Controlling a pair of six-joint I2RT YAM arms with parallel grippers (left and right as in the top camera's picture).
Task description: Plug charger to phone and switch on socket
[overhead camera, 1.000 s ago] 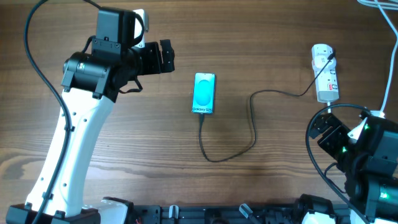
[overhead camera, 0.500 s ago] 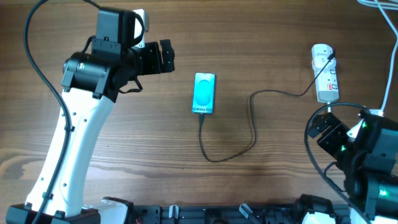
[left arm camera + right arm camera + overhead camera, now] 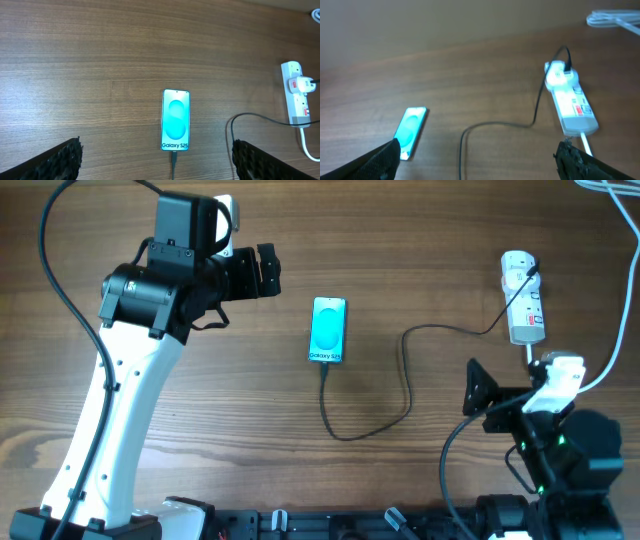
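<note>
The phone [image 3: 328,330] lies flat mid-table, screen lit, "Galaxy" end nearest me; it also shows in the left wrist view [image 3: 175,120] and the right wrist view [image 3: 410,131]. The charger [image 3: 406,385], a thin black cable, meets the phone's lower edge [image 3: 173,159], loops right and runs up to the white plug on the socket [image 3: 523,300]. My left gripper [image 3: 268,270] hovers left of the phone, open and empty [image 3: 156,167]. My right gripper [image 3: 478,392] is below and left of the socket, open and empty [image 3: 480,167].
A thick white lead [image 3: 626,275] runs from the socket along the table's right edge, with more white cable at the far back [image 3: 615,20]. The left arm's white body [image 3: 120,410] spans the left side of the table.
My right arm has swung round and risen a little, its gripper now further left and nearer the socket. The left arm, phone and cable have not moved.
</note>
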